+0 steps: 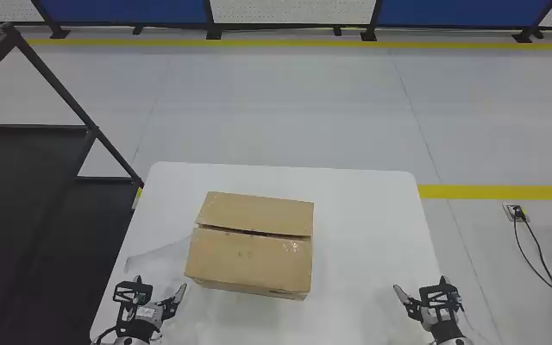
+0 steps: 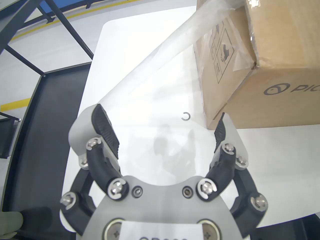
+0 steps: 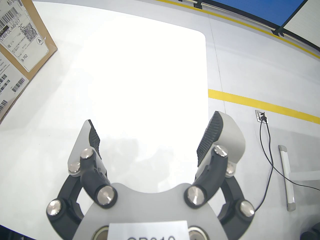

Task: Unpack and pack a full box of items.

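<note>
A closed brown cardboard box (image 1: 251,244) sits in the middle of the white table (image 1: 362,224). A long strip of clear tape (image 2: 175,48) hangs off its left end and trails onto the table. My left gripper (image 1: 151,300) is open near the table's front left corner, just beside the box's near corner (image 2: 255,63). My right gripper (image 1: 429,298) is open at the front right, over bare table, well apart from the box's labelled end (image 3: 22,46).
A black metal rack with a dark shelf (image 1: 43,207) stands against the table's left side. A small metal C-shaped ring (image 2: 186,116) lies on the table near the box. On the floor to the right lie a cable (image 3: 270,156) and a socket.
</note>
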`<state>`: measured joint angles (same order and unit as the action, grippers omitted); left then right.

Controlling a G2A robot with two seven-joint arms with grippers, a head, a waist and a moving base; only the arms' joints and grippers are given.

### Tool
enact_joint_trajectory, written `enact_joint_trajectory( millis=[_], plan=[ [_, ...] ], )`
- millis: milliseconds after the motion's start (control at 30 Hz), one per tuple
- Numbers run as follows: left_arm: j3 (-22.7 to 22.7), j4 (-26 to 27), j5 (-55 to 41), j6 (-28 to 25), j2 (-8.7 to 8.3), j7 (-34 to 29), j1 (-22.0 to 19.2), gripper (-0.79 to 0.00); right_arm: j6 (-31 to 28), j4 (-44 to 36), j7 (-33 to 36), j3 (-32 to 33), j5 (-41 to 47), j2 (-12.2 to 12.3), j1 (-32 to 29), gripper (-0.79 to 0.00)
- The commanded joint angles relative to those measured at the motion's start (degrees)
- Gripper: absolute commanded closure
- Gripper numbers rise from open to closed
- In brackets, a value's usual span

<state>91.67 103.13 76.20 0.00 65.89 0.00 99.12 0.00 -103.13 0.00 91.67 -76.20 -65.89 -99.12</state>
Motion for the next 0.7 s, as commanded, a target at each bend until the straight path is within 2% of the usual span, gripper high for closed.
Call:
enact_joint_trajectory(
  millis=[0,200,267,367,667],
  plan=[
    [0.0,0.0,0.0,0.0,0.0,0.0,0.0,-0.784,0.0,0.0,0.0,0.0,0.0,0.0,0.0,-0.784],
    [0.0,0.0,0.0,0.0,0.0,0.0,0.0,-0.785,-0.3,0.0,0.1,-0.1,0.1,0.0,0.0,-0.785],
    [0.0,0.0,0.0,0.0,0.0,0.0,0.0,-0.785,-4.0,-0.1,1.1,-0.8,-0.3,0.1,-0.3,-0.785],
    [-0.2,-0.4,-2.6,-0.8,0.18,0.5,0.0,-0.785,-6.4,-1.7,4.1,-1.5,-1.3,0.2,0.0,-0.785],
    [3.2,1.0,-10.3,-1.7,0.6,6.5,-2.1,-0.785,-12.3,-13.4,14.8,-0.4,9.7,0.2,-1.0,-0.785]
  ],
)
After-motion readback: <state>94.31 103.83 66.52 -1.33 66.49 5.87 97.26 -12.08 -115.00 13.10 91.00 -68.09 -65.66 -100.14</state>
